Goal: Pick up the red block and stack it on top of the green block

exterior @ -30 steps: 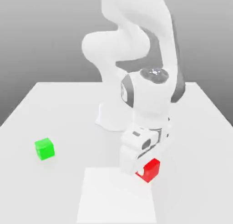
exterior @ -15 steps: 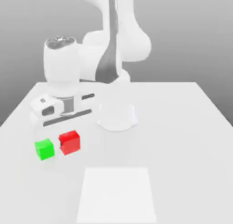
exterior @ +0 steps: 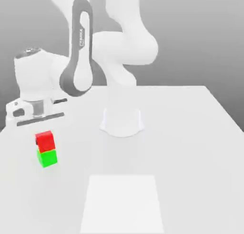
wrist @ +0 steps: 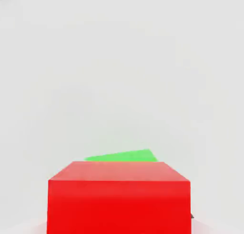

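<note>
The white two-finger claw has its fingers around the small matte red cube — I cannot tell how wide it stands. That cube sits atop the small matte green cube — so retreat looks straight upward.

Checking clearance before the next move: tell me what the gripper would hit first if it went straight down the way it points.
Probably the green block, directly below the red block between the fingers; depth is hard to judge.
</note>
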Action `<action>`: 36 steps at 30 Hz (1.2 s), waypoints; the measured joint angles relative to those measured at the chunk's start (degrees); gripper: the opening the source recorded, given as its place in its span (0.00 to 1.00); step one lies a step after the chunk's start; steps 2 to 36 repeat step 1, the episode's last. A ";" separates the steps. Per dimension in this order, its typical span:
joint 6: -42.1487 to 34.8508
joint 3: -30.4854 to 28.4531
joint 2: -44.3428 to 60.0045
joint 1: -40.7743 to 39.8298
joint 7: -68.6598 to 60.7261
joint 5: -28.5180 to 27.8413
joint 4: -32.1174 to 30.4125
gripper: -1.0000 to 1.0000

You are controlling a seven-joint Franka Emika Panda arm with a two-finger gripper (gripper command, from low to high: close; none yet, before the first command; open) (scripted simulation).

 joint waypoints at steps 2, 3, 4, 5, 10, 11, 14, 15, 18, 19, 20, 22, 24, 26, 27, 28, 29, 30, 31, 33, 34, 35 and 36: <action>0.00 0.00 0.00 0.48 0.00 0.00 0.00 1.00; 0.00 0.00 0.00 0.48 0.00 0.00 0.00 1.00; 0.00 0.00 0.00 0.48 0.00 0.00 0.00 1.00; 0.00 0.00 0.00 0.48 0.00 0.00 0.00 1.00; 0.00 0.00 0.00 0.48 0.00 0.00 0.00 1.00; 0.00 0.00 0.00 0.48 0.00 0.00 0.00 1.00; 0.00 0.00 0.00 0.48 0.00 0.00 0.00 1.00; 0.00 0.00 0.00 0.48 0.00 0.00 0.00 1.00; 0.00 0.00 0.00 0.48 0.00 0.00 0.00 1.00; 0.00 0.00 0.00 0.48 0.00 0.00 0.00 1.00; 0.00 0.00 0.00 0.48 0.00 0.00 0.00 1.00; 0.00 0.00 0.00 0.48 0.00 0.00 0.00 1.00; 0.00 0.00 0.00 0.48 0.00 0.00 0.00 1.00; 0.00 0.00 0.00 0.48 0.00 0.00 0.00 1.00; 0.00 0.00 0.00 0.48 0.00 0.00 0.00 1.00; 0.00 0.00 0.00 0.48 0.00 0.00 0.00 1.00; 0.00 0.00 0.00 0.48 0.00 0.00 0.00 1.00; 0.00 0.00 0.00 0.48 0.00 0.00 0.00 1.00; 0.00 0.00 0.00 0.48 0.00 0.00 0.00 1.00; 0.00 0.00 0.00 0.48 0.00 0.00 0.00 1.00; 0.00 0.00 0.00 0.48 0.00 0.00 0.00 1.00; 0.00 0.00 0.00 0.48 0.00 0.00 0.00 1.00; 0.00 0.00 0.00 0.48 0.00 0.00 0.00 1.00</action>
